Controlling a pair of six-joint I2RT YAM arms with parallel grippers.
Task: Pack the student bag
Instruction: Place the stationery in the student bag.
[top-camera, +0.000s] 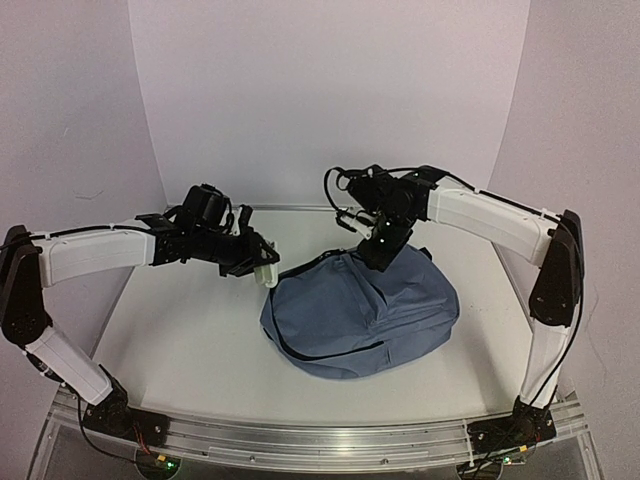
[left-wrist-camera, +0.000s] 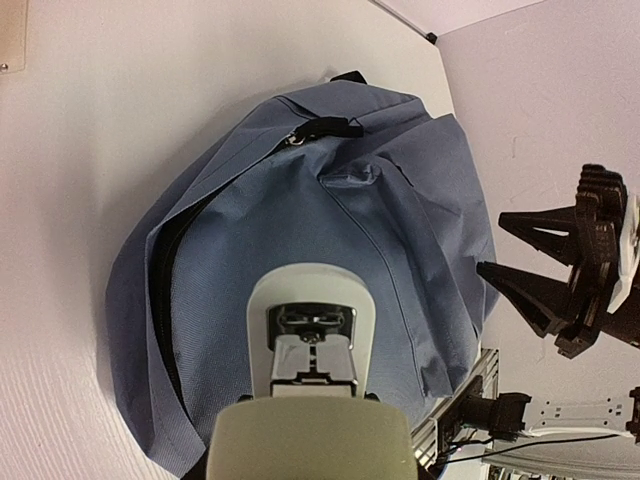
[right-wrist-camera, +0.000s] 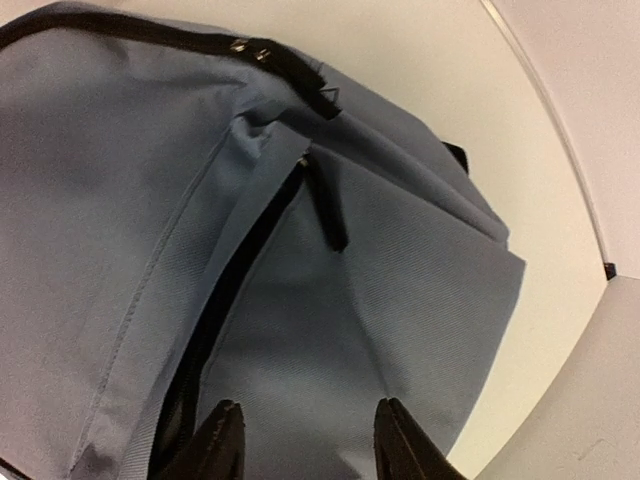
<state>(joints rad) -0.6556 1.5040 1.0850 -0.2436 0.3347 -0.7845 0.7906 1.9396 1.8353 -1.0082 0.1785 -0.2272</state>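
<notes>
**Student bag (top-camera: 360, 315) barely unzipped, one item in hand**

Closest to the left wrist camera is a white rounded object (left-wrist-camera: 310, 290) with a small window showing metal parts. It sticks out of the left gripper (top-camera: 255, 265), whose jaws appear pinched on it. The fingers themselves are hidden behind it in the wrist view, so the grip is read from the overhead view. It hangs above the table (top-camera: 180, 320), just off the bag's left edge and not touching the fabric.

The blue-grey bag lies slumped on the table, right of centre, between the two arms. Its zipper opening (right-wrist-camera: 230, 290) shows only as a narrow dark slit running down the fabric, with a black pull tab (right-wrist-camera: 325, 215) lying near its upper end. Nothing can be seen inside, and the pictures do not show whether anything has gone in.

Packing looks to be at an early stage. The slit seems too tight for the object, so the mouth likely needs widening, then the object goes in and the zip is closed.

The right gripper (right-wrist-camera: 310, 440) hovers over the top of the bag with its jaws spread. It holds nothing, and its black fingertips (right-wrist-camera: 222, 440) sit close above the cloth beside the slit. Whether they touch the cloth cannot be told.
</notes>
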